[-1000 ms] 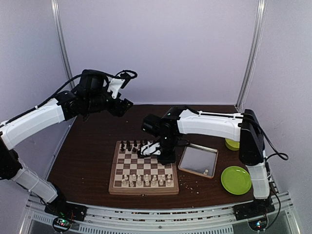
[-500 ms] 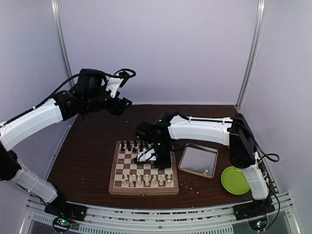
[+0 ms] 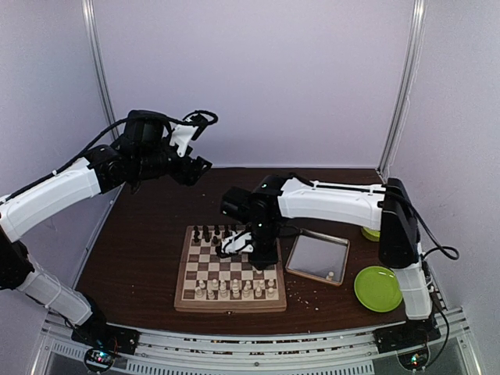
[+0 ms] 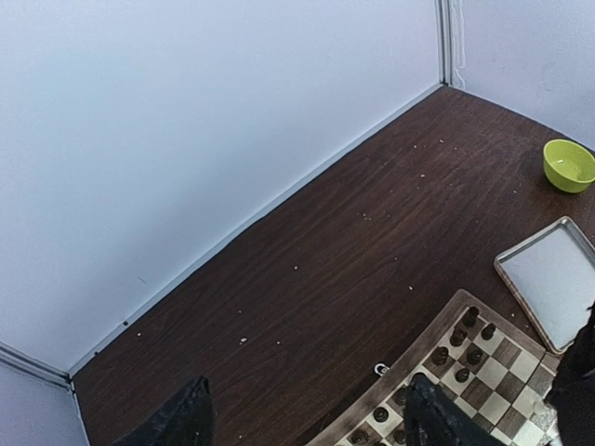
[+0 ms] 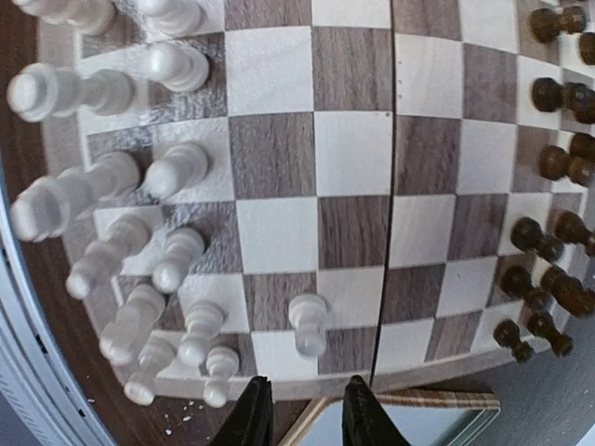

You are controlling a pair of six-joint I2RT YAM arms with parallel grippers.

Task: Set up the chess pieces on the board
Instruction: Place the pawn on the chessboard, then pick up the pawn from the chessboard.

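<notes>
Top external view: pale lavender walls (image 3: 258,78) close in a dark brown wooden table (image 3: 148,226), its top worn and dull rather than glossy. The left arm is raised well clear at 10 o'clock from the board (image 3: 187,291). The left gripper (image 4: 307,409) hangs wide and empty over bare tabletop. The right arm reaches across from 3 o'clock, its wrist low over the board's centre.

The board lies towards 6 o'clock on the table. A shiny metal tray (image 3: 303,267) sits just beside it at 3 o'clock, with a green plate (image 3: 378,287) at 4 o'clock.

The chess pieces (image 5: 139,242) stand in two cream rows along the near edge, with the dark pieces (image 5: 548,269) opposite. One cream pawn (image 5: 309,323) stands apart, a square ahead of its row. It is just beyond the right gripper (image 5: 305,386), whose tips stand a narrow gap apart with nothing between them.

This looks like the letting-go end of a placement. A small cream figure (image 3: 330,275) waits at the tray's 5 o'clock corner. The next move calls for a straight lift clear of the neighbouring pawns, then a swing towards 3 o'clock.

Pale crumbs (image 3: 312,301) dot the wood
</notes>
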